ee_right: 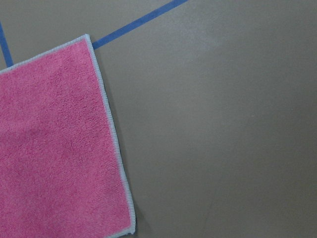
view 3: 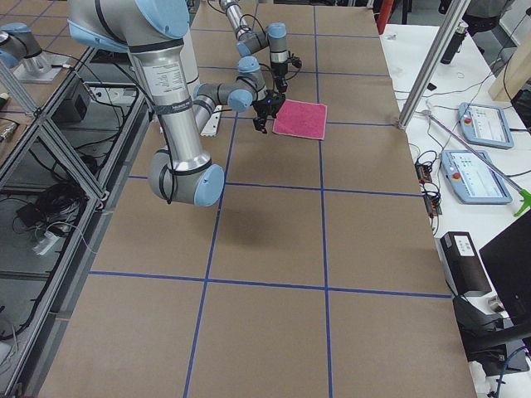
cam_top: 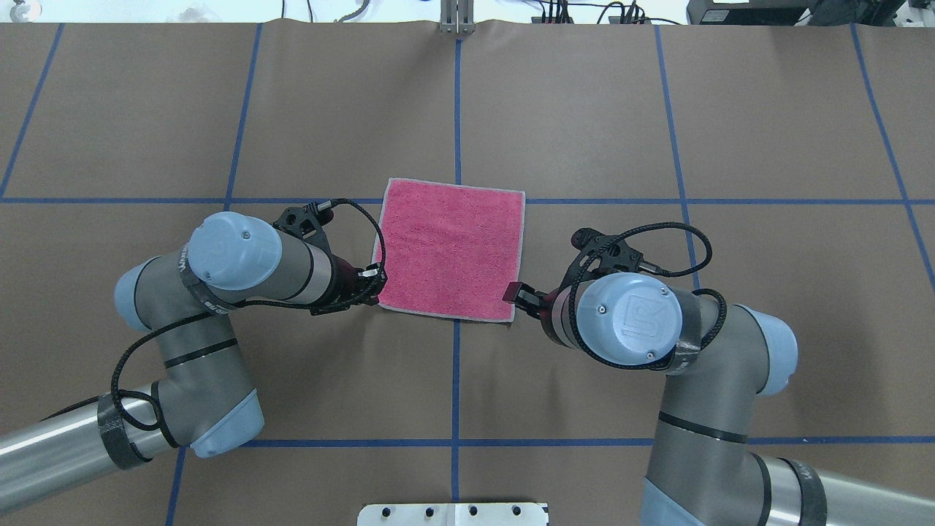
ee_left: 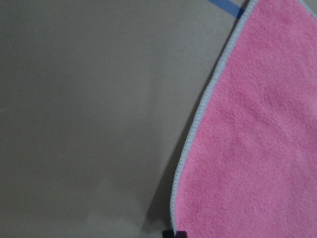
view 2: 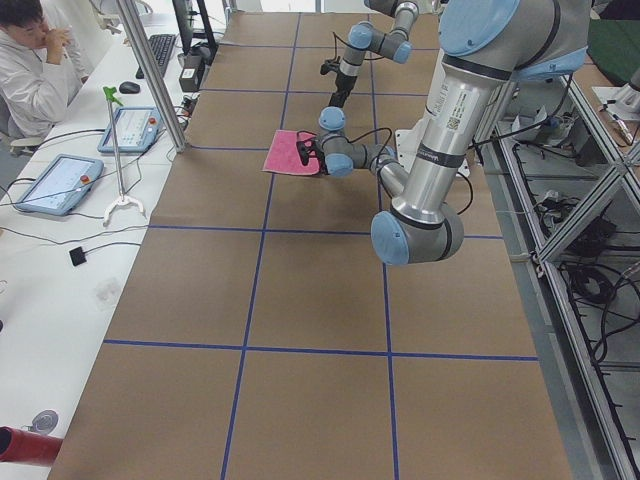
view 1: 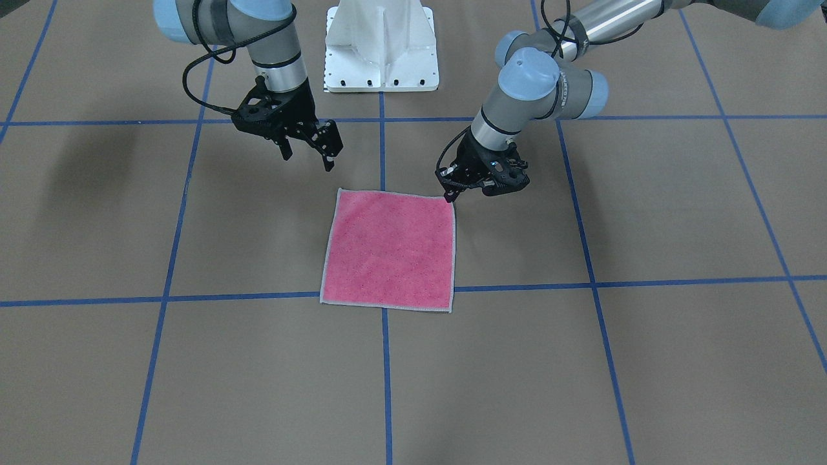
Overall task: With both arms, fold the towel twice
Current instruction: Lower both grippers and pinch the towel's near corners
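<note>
The towel (view 1: 387, 248) lies flat and pink side up on the brown table, spread as a single square (cam_top: 453, 245). My left gripper (view 1: 448, 194) is low at the towel's corner nearest the robot. Its fingers meet on the stitched edge there (cam_top: 376, 285), and the left wrist view shows a black tip (ee_left: 173, 233) on that edge. My right gripper (view 1: 309, 160) hangs open above the table beside the other near corner (cam_top: 513, 292), clear of the cloth. The right wrist view shows that towel corner (ee_right: 54, 148) and none of its fingers.
The white pedestal base (view 1: 381, 45) stands behind the towel on the robot's side. Blue tape lines (view 1: 386, 374) cross the table. A seated person (view 2: 30, 60) and tablets (view 2: 55, 183) are at a side bench beyond the table's far edge.
</note>
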Action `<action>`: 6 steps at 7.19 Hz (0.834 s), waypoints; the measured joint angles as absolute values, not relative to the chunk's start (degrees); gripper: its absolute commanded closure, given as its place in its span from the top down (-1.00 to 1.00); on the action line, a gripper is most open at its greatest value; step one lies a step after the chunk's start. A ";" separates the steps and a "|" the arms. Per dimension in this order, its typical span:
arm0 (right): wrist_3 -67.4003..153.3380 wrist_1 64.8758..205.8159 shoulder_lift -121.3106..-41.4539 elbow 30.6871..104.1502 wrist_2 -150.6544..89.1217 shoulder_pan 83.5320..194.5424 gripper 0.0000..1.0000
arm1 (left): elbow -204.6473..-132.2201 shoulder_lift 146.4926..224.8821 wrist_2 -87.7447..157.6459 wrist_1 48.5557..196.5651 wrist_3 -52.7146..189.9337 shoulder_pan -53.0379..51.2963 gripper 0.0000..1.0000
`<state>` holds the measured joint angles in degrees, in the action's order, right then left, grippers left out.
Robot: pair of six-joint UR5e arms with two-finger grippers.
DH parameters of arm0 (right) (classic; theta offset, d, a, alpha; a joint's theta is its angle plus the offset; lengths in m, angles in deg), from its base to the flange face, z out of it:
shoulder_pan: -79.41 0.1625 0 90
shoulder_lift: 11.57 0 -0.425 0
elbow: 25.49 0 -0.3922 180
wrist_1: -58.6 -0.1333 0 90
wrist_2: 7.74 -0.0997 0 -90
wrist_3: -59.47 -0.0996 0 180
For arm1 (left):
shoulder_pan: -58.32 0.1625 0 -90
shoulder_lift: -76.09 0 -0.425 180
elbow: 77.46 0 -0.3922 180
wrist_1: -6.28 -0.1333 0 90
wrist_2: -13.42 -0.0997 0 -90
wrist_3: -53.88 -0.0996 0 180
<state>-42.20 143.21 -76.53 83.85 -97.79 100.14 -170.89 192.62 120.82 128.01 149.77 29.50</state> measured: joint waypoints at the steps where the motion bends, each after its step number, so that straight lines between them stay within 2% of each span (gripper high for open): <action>1: -42.77 142.05 -75.35 81.46 -97.47 99.84 0.48 | -170.94 192.61 120.82 128.01 149.77 29.50 -1.00; 2: -43.47 140.14 -74.77 79.36 -97.36 99.57 0.33 | -170.96 192.60 120.82 128.01 149.77 29.50 -1.00; 3: -43.94 138.31 -74.39 77.74 -97.33 99.39 0.31 | -170.97 192.57 120.82 128.01 149.77 29.50 -1.00; 6: -46.22 136.42 -73.04 75.73 -97.31 99.27 0.02 | -170.98 192.55 120.82 128.01 149.77 29.50 -1.00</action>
